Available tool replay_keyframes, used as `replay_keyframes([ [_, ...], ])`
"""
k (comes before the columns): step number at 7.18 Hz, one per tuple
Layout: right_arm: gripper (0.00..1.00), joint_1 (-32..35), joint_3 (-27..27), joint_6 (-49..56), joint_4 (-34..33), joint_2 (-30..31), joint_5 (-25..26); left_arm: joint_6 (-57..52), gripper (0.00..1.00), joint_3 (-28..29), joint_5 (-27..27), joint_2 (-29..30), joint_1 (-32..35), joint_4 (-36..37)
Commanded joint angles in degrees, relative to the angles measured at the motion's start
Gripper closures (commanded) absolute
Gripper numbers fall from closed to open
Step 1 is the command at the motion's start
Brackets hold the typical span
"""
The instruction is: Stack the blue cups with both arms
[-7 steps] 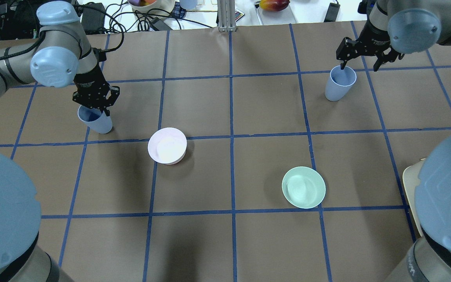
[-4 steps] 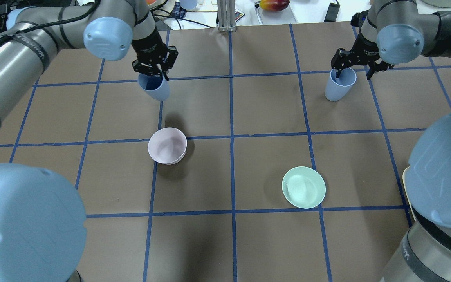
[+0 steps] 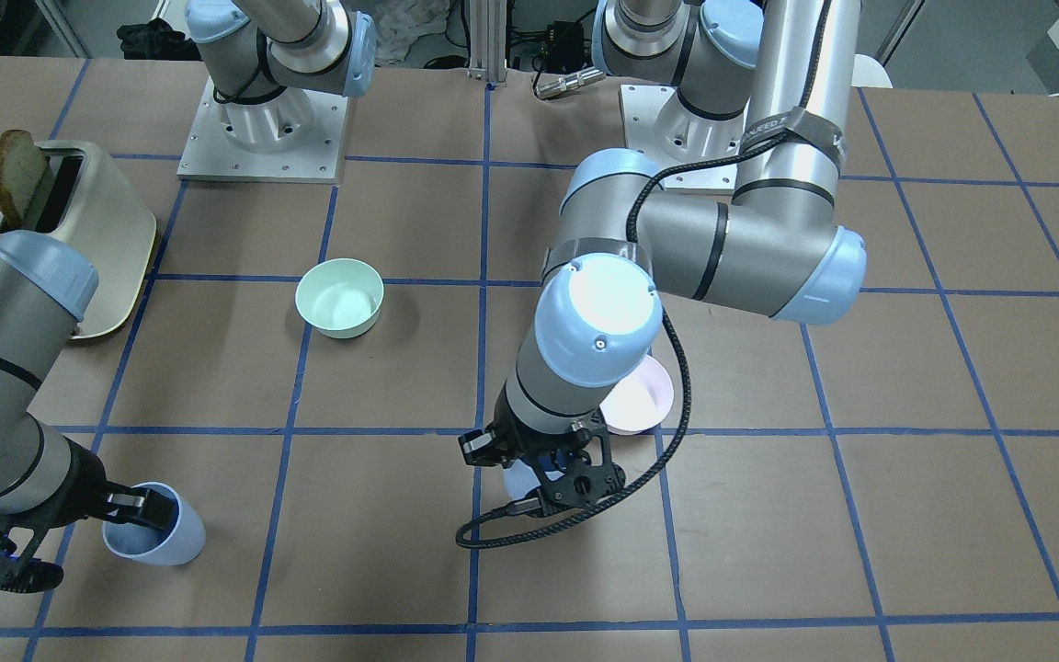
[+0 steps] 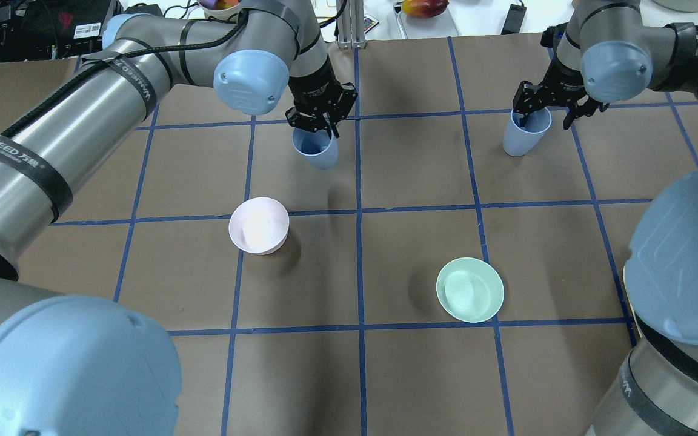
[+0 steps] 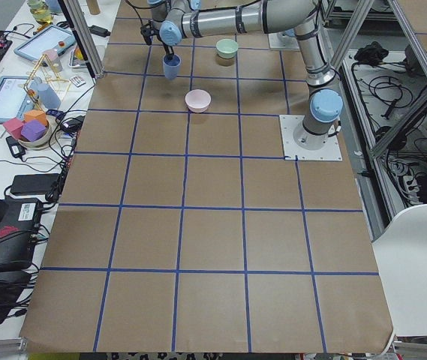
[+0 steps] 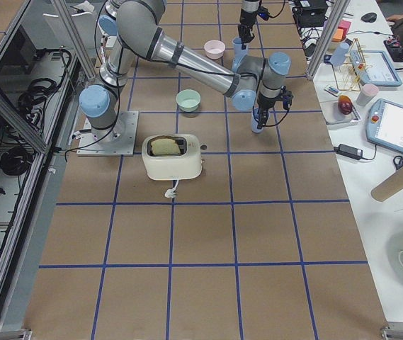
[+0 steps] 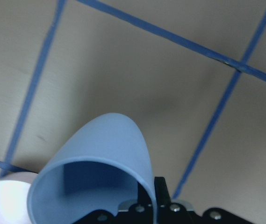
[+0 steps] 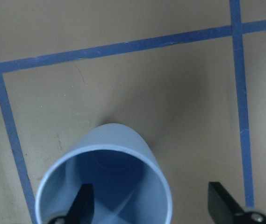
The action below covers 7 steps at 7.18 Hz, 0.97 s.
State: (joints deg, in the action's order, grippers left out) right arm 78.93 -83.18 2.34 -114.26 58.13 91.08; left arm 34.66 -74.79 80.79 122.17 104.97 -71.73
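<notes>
My left gripper is shut on the rim of one blue cup and holds it lifted above the table near the centre line. The left wrist view shows one finger inside that cup against its wall. In the front view this cup is mostly hidden behind the gripper. The other blue cup stands upright at the far right. My right gripper is open, with one finger inside this cup and the other finger outside it.
A pale pink bowl sits left of centre and a mint green bowl right of centre. A cream toaster with bread stands by the right arm's base. Cables and clutter lie beyond the table's far edge.
My left gripper has lifted its blue cup and carried it from the left side to near the centre line. The right gripper has stayed at its cup, shifting only slightly.
</notes>
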Motion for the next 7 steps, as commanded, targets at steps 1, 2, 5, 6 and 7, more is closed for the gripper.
replay_keyframes([
  [1, 0.76, 0.0, -0.8, -0.5, 0.0, 0.0, 0.0, -0.3, 1.0, 0.1, -0.3, 3.0, 2.1, 7.9],
  [2, 1.0, 0.0, -0.9, -0.6, 0.5, 0.0, 0.1, -0.5, 1.0, 0.2, -0.4, 4.6, 2.3, 9.5],
  [5, 1.0, 0.0, 1.3, -0.6, 4.2, 1.3, -0.1, -0.6, 0.01, 0.2, -0.3, 6.2, 2.9, 9.9],
  [6, 1.0, 0.3, 3.6, -0.6, 9.1, 2.7, -2.0, -0.6, 0.0, 0.6, -0.5, 4.2, 2.9, 10.1],
  [7, 1.0, 0.4, 6.5, -0.7, 15.1, 3.8, -3.8, -0.6, 0.0, 3.7, -0.2, 2.6, 2.4, 8.8],
])
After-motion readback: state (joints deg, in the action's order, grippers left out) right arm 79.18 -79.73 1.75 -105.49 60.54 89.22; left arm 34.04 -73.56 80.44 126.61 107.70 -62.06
